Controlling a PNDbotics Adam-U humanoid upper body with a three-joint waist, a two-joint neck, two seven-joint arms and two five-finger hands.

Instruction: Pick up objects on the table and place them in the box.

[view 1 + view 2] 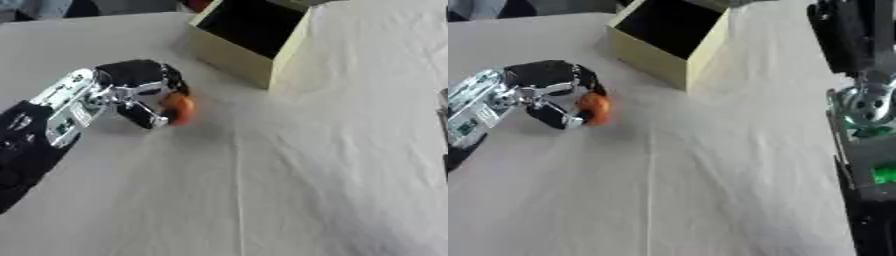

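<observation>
Curling its fingers and thumb around an orange object [179, 108], the left robot hand [140, 90] is resting on the white-covered desk [262, 190] toward its left edge. The open yellow box [249, 37] is standing near the far edge, apart from the object. The right robot hand is partly showing at the right edge.
</observation>
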